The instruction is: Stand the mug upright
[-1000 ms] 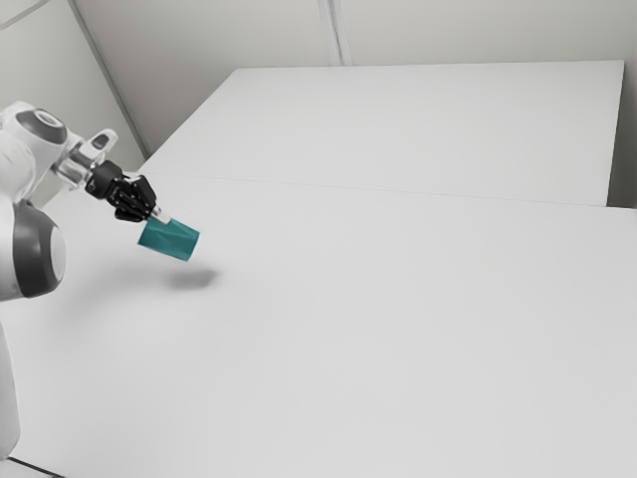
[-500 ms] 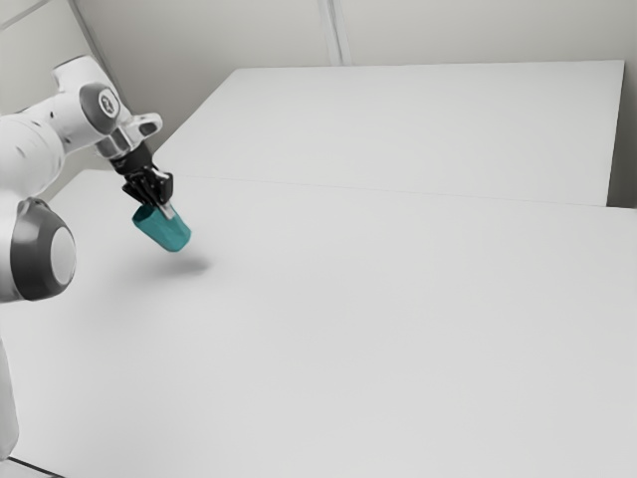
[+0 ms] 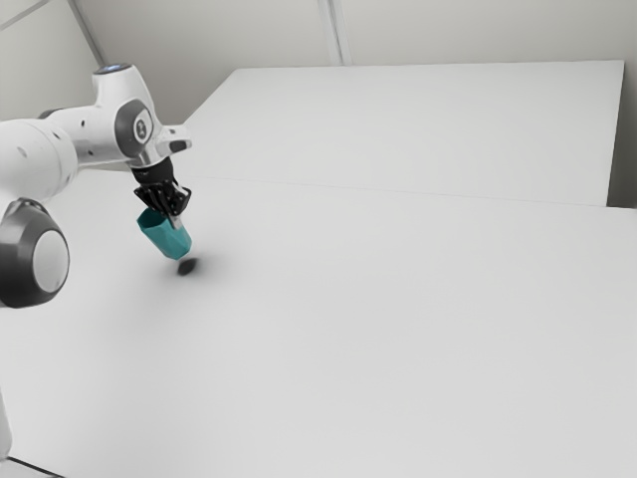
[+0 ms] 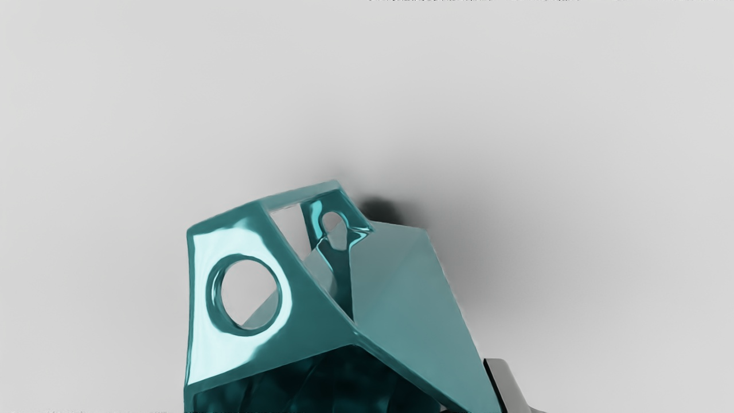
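Black two-finger gripper [image 3: 175, 221]: clamped on the mug's wall, one grey finger [image 4: 509, 385] against the outside. Teal, glossy, faceted mug [image 3: 166, 237]: held tilted, mouth up toward the exterior view's left, base down toward its right; not upright. Contact between base and table: none. Dark shadow [image 3: 187, 267]: just beside the base, on the smooth white table [image 3: 398, 329]. Pale grey wall [image 3: 448, 30]: beyond.

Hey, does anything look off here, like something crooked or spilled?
Yes: the mug is askew, tilted rather than upright, held by the tool at its rim. The dark patch on the table under it looks like shadow, not a spill. I see no damage.
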Controlling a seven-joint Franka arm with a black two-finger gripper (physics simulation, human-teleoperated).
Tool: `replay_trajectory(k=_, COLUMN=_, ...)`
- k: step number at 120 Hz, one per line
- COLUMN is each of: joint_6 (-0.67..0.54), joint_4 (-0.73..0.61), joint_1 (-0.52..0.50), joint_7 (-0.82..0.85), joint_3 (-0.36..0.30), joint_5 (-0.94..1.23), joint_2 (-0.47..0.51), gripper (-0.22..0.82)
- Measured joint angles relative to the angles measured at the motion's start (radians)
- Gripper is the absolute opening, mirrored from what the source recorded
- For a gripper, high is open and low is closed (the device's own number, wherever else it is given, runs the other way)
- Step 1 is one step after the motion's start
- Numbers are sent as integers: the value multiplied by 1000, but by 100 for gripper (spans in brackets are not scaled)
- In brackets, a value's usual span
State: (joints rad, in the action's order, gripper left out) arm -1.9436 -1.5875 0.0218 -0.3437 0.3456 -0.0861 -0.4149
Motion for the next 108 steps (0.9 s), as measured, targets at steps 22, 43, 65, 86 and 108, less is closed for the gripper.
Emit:
replay_trajectory(k=22, joint_6=-35, joint_4=-3, joint_1=14, joint_7=58, joint_3=-27, joint_5=65, joint_2=-17, gripper=-18)
replay_trajectory(k=43, joint_6=-59, joint_4=1, joint_1=16, joint_7=108, joint_3=-33, joint_5=96, joint_2=-51, gripper=-18)
replay_trajectory(k=65, joint_6=-78, joint_4=2, joint_1=17, joint_7=147, joint_3=-33, joint_5=106, joint_2=-65, gripper=-18)
replay_trajectory(k=86, joint_6=-97, joint_4=1, joint_1=17, joint_7=174, joint_3=-33, joint_5=110, joint_2=-77, gripper=-18)
replay_trajectory(k=108, joint_6=-106, joint_4=2, joint_1=18, joint_7=195, joint_3=-34, joint_5=109, joint_2=-87, gripper=-12)
